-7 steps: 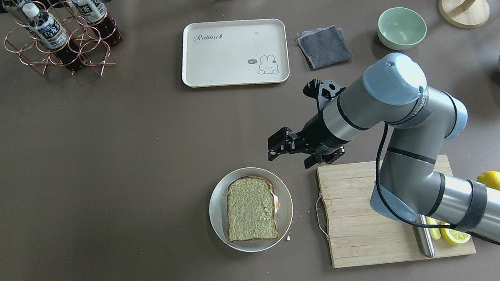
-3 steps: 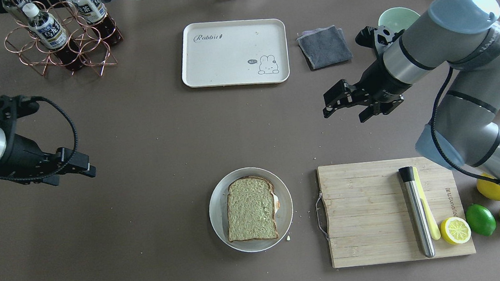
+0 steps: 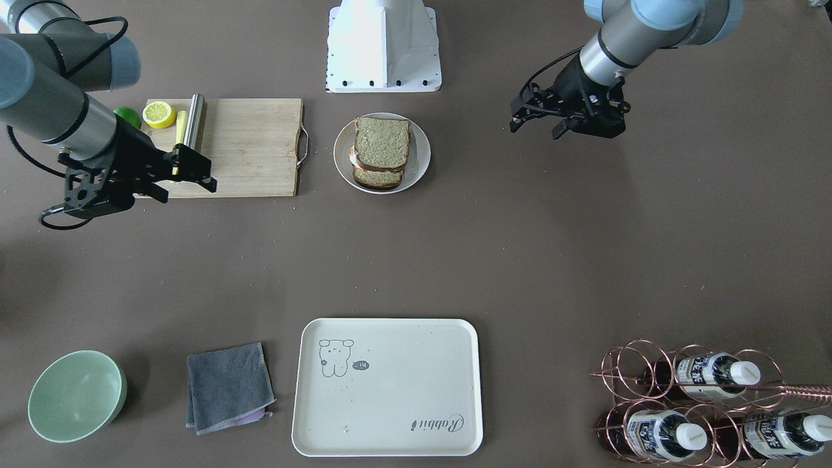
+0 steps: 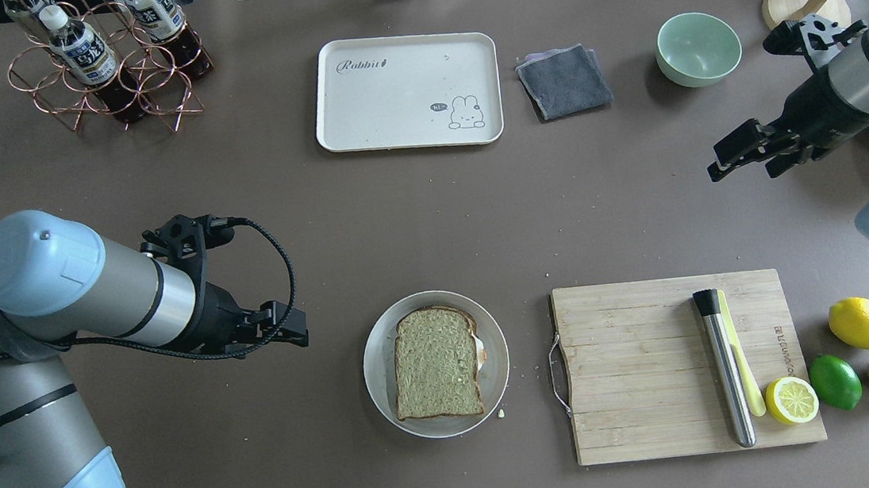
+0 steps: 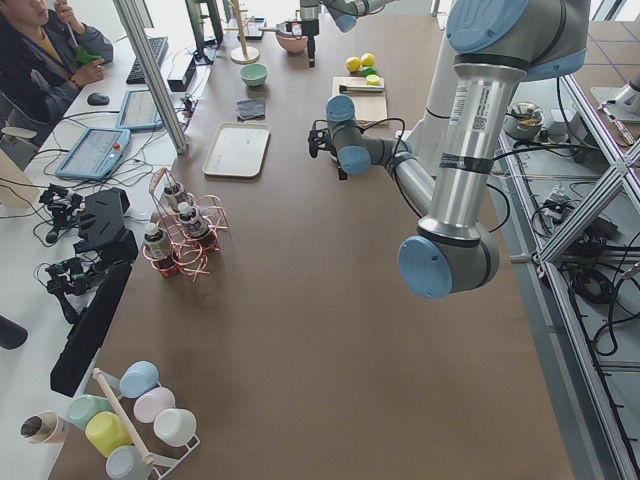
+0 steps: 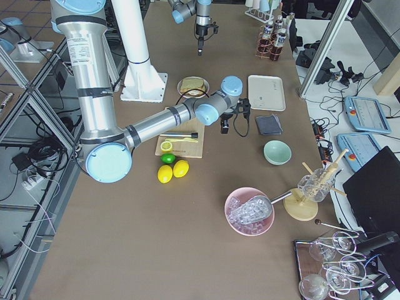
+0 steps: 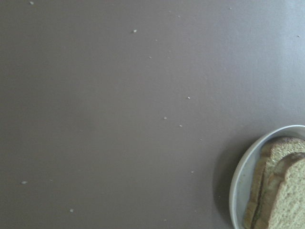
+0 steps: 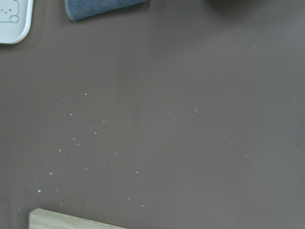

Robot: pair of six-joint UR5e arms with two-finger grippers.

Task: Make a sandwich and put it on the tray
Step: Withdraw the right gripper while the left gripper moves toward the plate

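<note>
Left tool (image 4: 276, 340): fingers spread, nothing between them; sits just beside the plate (image 4: 380, 378) on the robot's left, not touching it.
Right tool (image 4: 744, 166): likewise released and empty; hangs well apart from the food, beyond the far corner of the cutting board (image 4: 638, 368).
Sandwich (image 4: 436, 363): lies assembled on the round white plate, near the robot's edge of the table (image 4: 432, 220), between the left tool and the cutting board.
Tray (image 4: 404, 91): lies bare on the far side of the table, well apart from the plate, with a grey cloth (image 4: 564, 82) just beside it.
Step in hand: looks like an approach to the plate rim for a carry (a judgement, no contact yet).
Risk, tilt: pinching the rim on one side only and lifting unevenly, enough to send the top slice sliding off the egg (image 4: 482, 353).
Risk, loose stack: no fixing between the layers, so any jerk along the long carry likely shifts them.
Risk, grip: shallow, smooth rim, so likely to slip from a light or off-centre pinch.
Risk, landing: setting down on the raised tray edge and leaving the plate tipped.
Front-facing view: shows the stack's side, two crusts one over the other with white egg peeking out at the edge.
Overhead view: shows only the top slice and a thin sliver of egg, but gives the clear gap between left tool and plate.
Left wrist view: catches the plate rim and both crust edges at its lower right corner, with no fingers in shot.
Right wrist view: takes in a tray corner, the cloth and a strip of board, nothing of the sandwich.
</note>
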